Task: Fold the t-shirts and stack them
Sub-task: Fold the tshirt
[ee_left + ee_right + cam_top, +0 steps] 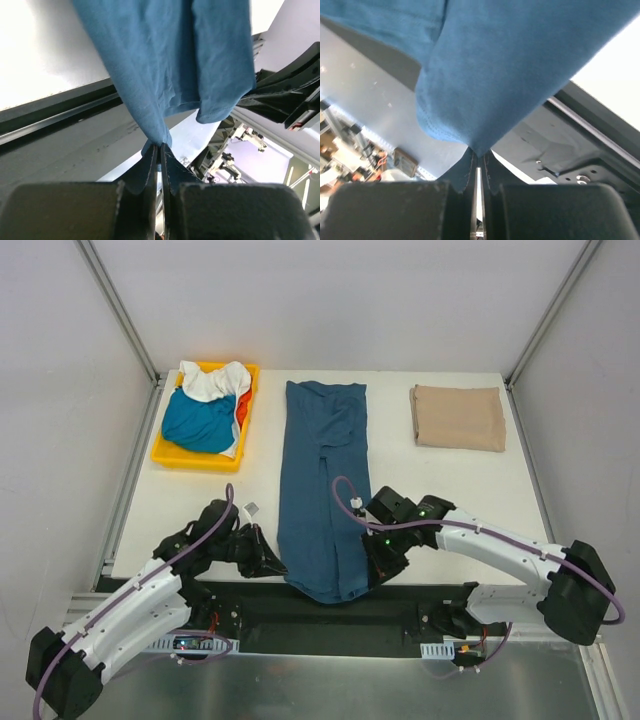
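My left claw (160,148) is pinched tight, its 2 fingers (144,172) pressed together with only a thin fold of cloth between them. That cloth is the near left corner of the dark blue t-shirt (175,50), which rises from my fingertips in a bunched point and spreads wide above them. My right claw (479,155) is clamped the same way on the near right corner of that shirt (520,60), with the fabric gathered to a peak right at the tips.

From above, my left claw (272,565) and right claw (375,565) sit at either side of the shirt's near end. The dark blue t-shirt (320,470) lies as 1 long narrow strip folded lengthwise. It runs straight away from me across the table (160,510), and its near end hangs past the table's near edge between my 2 claws.

To the right of the shirt's far end, well apart from it, a beige t-shirt (458,417) lies folded flat in a neat rectangle. To the left of the shirt's far end, just beside it, stands a yellow tray (195,462). It holds a crumpled heap: a teal t-shirt (200,420), a white t-shirt (212,380) over it, and an orange-red t-shirt (243,405) showing at the edge nearest the blue shirt.
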You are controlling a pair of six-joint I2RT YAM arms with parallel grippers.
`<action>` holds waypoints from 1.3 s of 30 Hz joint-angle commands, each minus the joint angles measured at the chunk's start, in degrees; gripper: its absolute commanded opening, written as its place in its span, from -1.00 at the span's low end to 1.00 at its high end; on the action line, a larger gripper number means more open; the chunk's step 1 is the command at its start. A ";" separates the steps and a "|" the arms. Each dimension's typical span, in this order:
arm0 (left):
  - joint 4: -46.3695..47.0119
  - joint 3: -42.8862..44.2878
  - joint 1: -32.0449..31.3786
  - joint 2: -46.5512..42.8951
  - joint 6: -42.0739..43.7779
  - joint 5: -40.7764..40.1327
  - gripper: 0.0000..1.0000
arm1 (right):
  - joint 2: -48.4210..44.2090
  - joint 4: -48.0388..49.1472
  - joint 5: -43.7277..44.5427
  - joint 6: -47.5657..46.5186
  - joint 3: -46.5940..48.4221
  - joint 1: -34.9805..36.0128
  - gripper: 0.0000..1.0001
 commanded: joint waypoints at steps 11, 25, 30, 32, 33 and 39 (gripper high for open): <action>-1.74 23.71 0.58 19.12 16.85 -15.43 -1.00 | 5.64 -1.13 11.43 -10.38 17.86 -12.99 -0.99; 3.44 40.34 7.95 36.79 26.51 -23.99 -1.00 | 21.73 0.37 9.86 -14.61 39.48 -23.98 -0.99; 4.94 44.65 10.51 42.68 27.75 -23.45 -1.00 | 27.25 -0.33 8.45 -16.98 43.27 -25.22 -0.99; 5.47 46.49 11.03 44.96 28.63 -23.36 -1.00 | 29.11 -1.04 9.15 -17.51 45.72 -25.92 -0.99; 5.55 47.02 11.21 45.76 28.80 -23.27 -1.00 | 31.29 -1.47 10.37 -17.60 46.61 -26.18 -0.99; 6.08 50.54 13.23 52.09 30.12 -21.78 -1.00 | 37.20 -2.18 9.68 -17.60 51.97 -28.38 -0.99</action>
